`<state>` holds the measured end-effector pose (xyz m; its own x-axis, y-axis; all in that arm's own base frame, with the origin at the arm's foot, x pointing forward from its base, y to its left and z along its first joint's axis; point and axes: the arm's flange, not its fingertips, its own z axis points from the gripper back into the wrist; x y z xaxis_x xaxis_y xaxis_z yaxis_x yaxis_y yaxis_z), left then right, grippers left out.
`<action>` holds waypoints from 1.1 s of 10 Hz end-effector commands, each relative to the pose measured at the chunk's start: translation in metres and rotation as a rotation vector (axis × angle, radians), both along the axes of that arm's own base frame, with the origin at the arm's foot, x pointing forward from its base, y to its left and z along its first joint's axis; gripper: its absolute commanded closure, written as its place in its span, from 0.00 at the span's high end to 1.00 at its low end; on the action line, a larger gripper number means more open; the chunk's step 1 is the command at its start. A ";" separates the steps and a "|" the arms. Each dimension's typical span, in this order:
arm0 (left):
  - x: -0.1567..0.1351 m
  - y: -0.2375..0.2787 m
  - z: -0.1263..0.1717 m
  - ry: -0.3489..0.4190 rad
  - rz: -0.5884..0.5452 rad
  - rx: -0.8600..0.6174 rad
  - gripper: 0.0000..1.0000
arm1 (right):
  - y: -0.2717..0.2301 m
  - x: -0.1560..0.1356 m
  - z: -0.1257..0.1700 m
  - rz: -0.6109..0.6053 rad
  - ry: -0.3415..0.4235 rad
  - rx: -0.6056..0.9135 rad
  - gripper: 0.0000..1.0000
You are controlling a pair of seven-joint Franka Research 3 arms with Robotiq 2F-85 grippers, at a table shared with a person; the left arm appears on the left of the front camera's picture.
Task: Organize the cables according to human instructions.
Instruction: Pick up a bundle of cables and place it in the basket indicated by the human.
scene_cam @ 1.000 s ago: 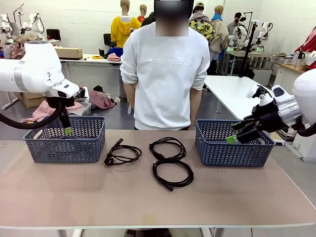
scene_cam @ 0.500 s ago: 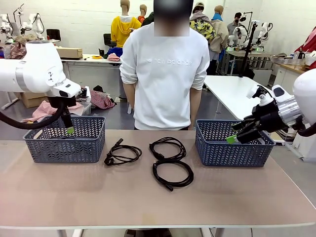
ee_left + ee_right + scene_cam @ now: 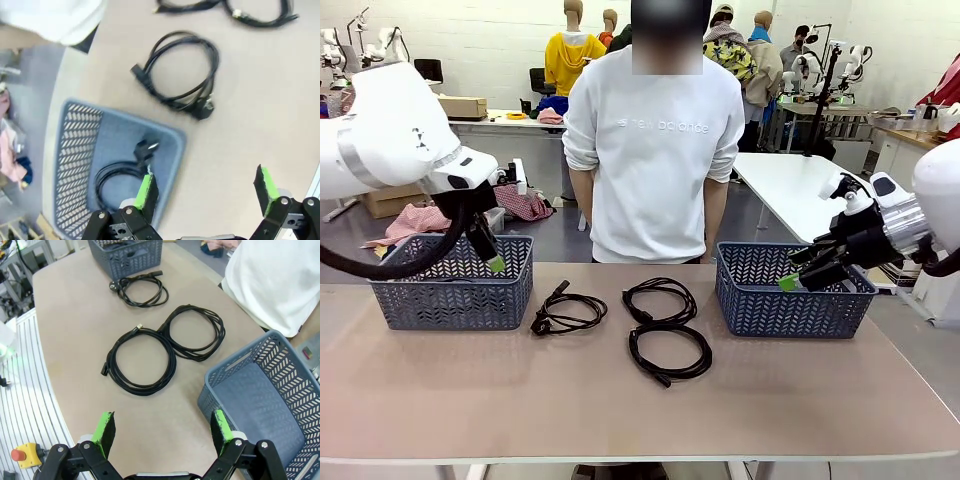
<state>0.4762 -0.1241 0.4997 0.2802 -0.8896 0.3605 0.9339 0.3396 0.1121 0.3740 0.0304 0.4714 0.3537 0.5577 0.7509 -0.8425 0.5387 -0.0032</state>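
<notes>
L gripper: jaws wide, nothing between them; hangs over the L basket's end nearest the table's middle; in L wrist view one green pad sits over the basket wall, the other over bare table.
R gripper: jaws wide, nothing held; hangs over the R basket's front corner on its inner side; fingers point down and twd table centre; in R wrist view one pad is over the basket's edge, the other over bare table.
L basket: grey-blue lattice plastic; on table's L side, far half.
R basket: same make; on R side, far half; well apart from L basket.
Basket cable: black coil lying inside L basket; plug end at top of coil in L wrist view.
L cable: small coil on table just beside L basket, not touching it; one plug end points twd the person.
Mid cable: round coil betw the baskets, far side.
Near cable: round coil just robot-side of mid cable; the two loops touch at one edge; loose end points twd robot.
Table: tan top.
Person: white sweatshirt; stands at far edge, centre, facing the table; arms down.
</notes>
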 end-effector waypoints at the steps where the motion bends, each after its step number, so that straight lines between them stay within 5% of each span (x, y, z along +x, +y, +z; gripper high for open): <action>1: -0.029 0.001 -0.013 -0.018 -0.121 -0.088 1.00 | 0.000 0.004 0.001 0.019 -0.020 0.012 1.00; 6: -0.078 -0.016 -0.043 0.018 -0.172 -0.131 1.00 | 0.000 0.004 0.001 0.019 -0.020 0.012 1.00; 11: -0.075 -0.021 -0.044 0.039 -0.163 -0.111 1.00 | 0.000 0.004 0.001 0.019 -0.020 0.012 1.00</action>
